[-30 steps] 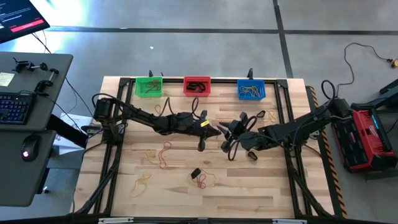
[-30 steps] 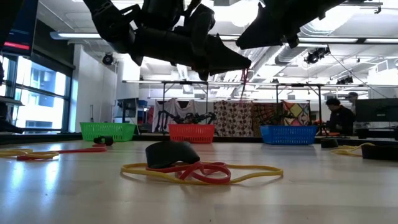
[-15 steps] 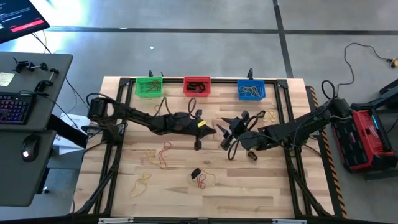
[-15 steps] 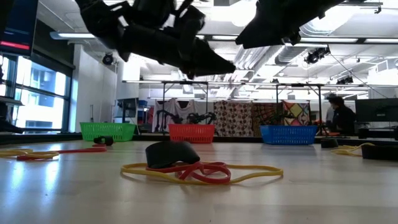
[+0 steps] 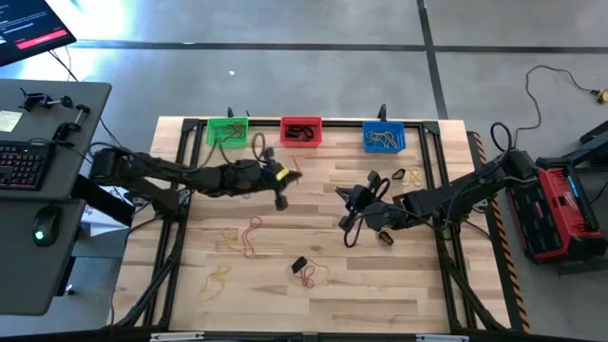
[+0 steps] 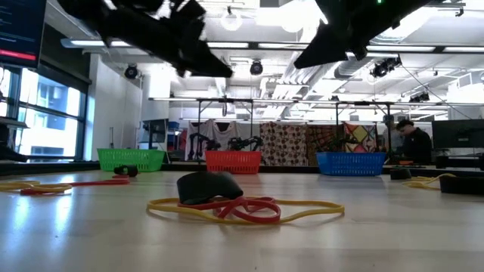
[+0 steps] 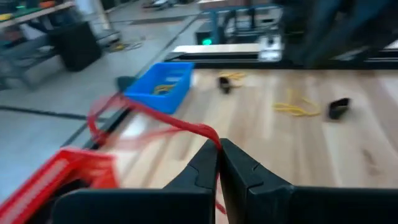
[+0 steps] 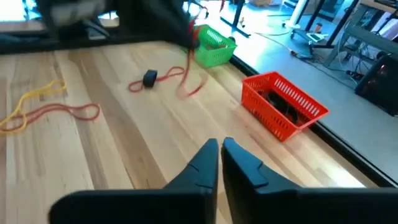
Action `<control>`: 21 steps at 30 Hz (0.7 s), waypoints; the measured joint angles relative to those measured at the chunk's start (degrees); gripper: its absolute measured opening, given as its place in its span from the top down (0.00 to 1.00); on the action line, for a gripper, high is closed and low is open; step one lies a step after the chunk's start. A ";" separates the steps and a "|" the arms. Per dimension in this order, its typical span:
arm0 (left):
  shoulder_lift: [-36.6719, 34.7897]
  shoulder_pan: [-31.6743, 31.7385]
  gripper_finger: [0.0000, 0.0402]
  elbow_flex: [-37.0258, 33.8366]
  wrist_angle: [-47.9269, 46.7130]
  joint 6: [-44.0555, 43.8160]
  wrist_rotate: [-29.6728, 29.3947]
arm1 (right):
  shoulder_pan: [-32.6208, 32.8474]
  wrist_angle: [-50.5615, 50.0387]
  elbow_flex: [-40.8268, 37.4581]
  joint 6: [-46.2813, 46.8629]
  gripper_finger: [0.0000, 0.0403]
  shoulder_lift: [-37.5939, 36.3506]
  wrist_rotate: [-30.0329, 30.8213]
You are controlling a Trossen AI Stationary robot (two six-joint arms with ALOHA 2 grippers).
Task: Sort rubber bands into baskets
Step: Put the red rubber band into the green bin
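We see the wooden tabletop [image 5: 399, 285] carrying three small baskets along its 12 o'clock edge: green basket [image 5: 227, 132] toward 11, red basket [image 5: 301, 131] at 12 with dark bands inside, blue basket [image 5: 384, 137] toward 1 with tan bands inside.

The left arm reaches in from 9 o'clock. Its left gripper [image 5: 279, 198] hangs above the tabletop just below the gap between the green and red baskets. In the left wrist view its fingers are pressed together on a red rubber band [image 7: 149, 118], which trails off as a blurred loop, so we cannot make out its full shape. The right gripper [image 5: 350, 218] sits near the tabletop's centre, coming from 3 o'clock, its fingers pressed together with nothing between them in its wrist view.

Loose rubber bands lie toward 7 and 6 o'clock: a red and yellow tangle [image 5: 249, 237], a yellow loop [image 5: 215, 279], and a red and yellow bunch [image 5: 310, 276] touching a small dark object [image 5: 298, 264] whose nature we cannot tell. In the low view both arms are cut off at the top.
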 joint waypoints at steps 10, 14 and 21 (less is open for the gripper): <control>-10.86 3.82 1.00 -0.50 -14.31 -1.32 -10.09 | -0.88 -3.24 -0.02 5.42 0.99 3.62 -0.03; -13.19 6.24 1.00 -0.50 -18.68 -1.71 -13.23 | -1.09 -3.03 -0.02 7.58 1.00 6.82 -0.34; -14.33 12.03 1.00 -0.50 -22.86 -1.57 -14.91 | -1.12 -0.18 -0.02 8.24 1.00 11.24 -1.32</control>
